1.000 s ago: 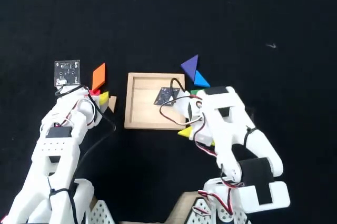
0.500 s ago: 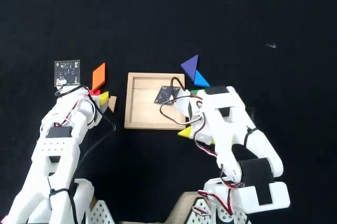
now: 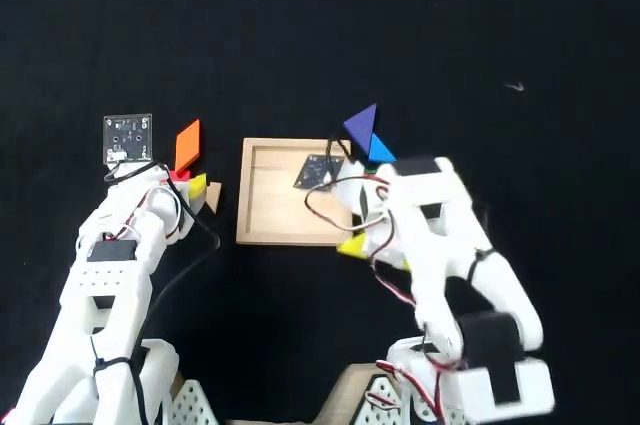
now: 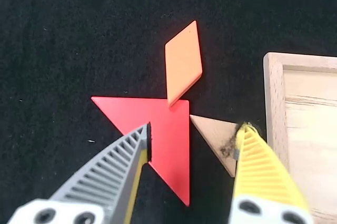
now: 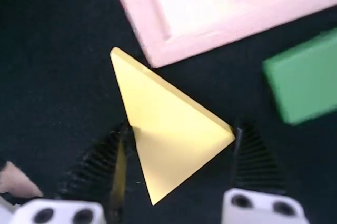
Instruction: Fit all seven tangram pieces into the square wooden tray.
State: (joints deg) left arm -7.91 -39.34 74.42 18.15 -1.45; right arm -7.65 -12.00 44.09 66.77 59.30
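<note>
The square wooden tray [image 3: 262,207] lies mid-table with its floor bare. My right gripper [image 5: 181,132] is shut on a yellow triangle [image 5: 168,129] just off the tray's near right corner [image 5: 174,45]; the triangle [image 3: 351,246] peeks out under that arm. A green piece [image 5: 304,80] lies beside it. My left gripper [image 4: 195,127] hangs open over a red triangle [image 4: 160,129], an orange parallelogram [image 4: 183,61] and a wooden triangle [image 4: 217,135], left of the tray [image 4: 275,103]. A purple triangle [image 3: 361,125] and a blue triangle [image 3: 381,150] lie past the tray's far right corner.
A small square circuit board [image 3: 128,137] sits on the left arm, left of the orange parallelogram [image 3: 187,145]. The right arm's wires loop over the tray's right side. Open cloth stretches across the far and right parts of the table.
The right arm has shifted slightly toward the far side, and the yellow triangle has crept with it toward the tray. The left arm has stayed still.
</note>
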